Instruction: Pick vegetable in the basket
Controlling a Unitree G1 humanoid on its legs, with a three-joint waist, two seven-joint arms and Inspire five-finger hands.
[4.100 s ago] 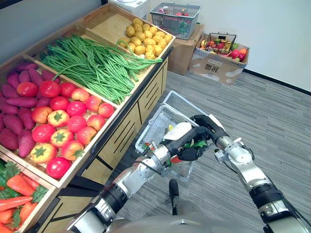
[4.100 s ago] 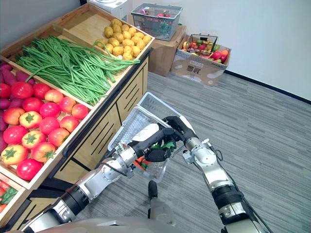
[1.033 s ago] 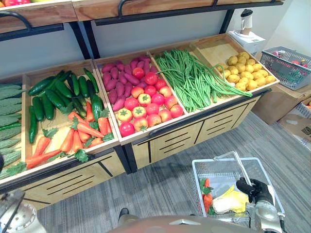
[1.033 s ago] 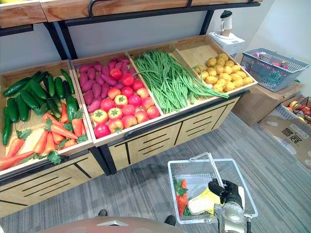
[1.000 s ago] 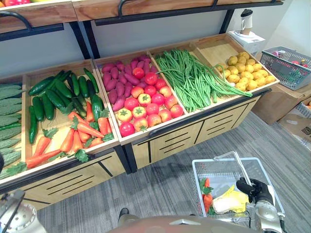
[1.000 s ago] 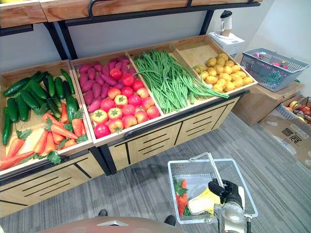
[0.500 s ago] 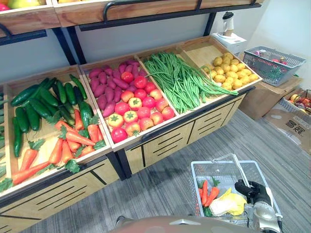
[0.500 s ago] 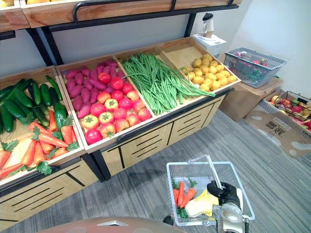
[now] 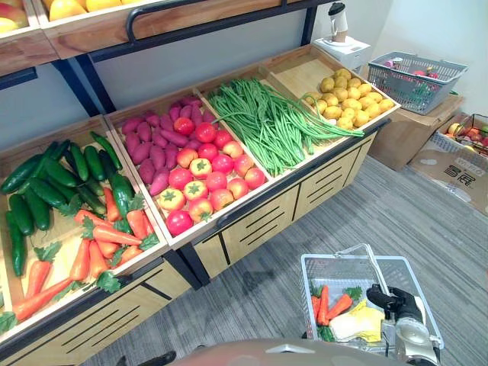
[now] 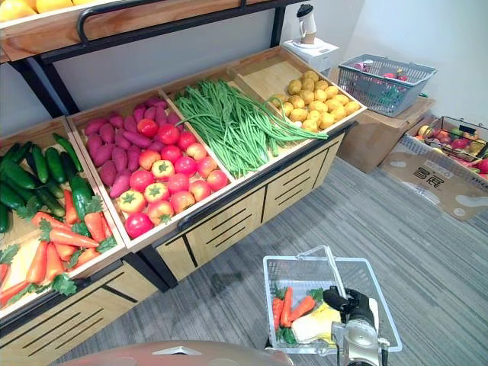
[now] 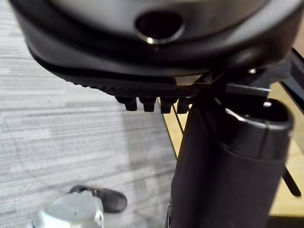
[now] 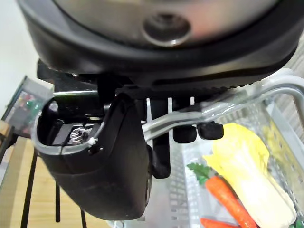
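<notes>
1. Left eye view: the basket [image 9: 345, 259] is seen in front of the wooden stand [image 9: 259, 221], and its handle [image 9: 371, 264] is gripped by the right hand [image 9: 396, 302]. Carrots [image 9: 329, 302] and a pale cabbage [image 9: 357, 325] are seen lying inside.
2. Right eye view: cucumbers [image 10: 38, 171], tomatoes [image 10: 164, 183], green beans [image 10: 229, 122] and potatoes [image 10: 316, 103] are laid out in separate bins on the stand, well apart from the basket.
3. Left wrist view: the left hand [image 11: 142, 57] is shown above grey carpet [image 11: 57, 128]. It is open.
4. Right wrist view: the fingers [image 12: 210, 130] are curled round the handle, and a carrot and the cabbage are seen past them in the basket.
</notes>
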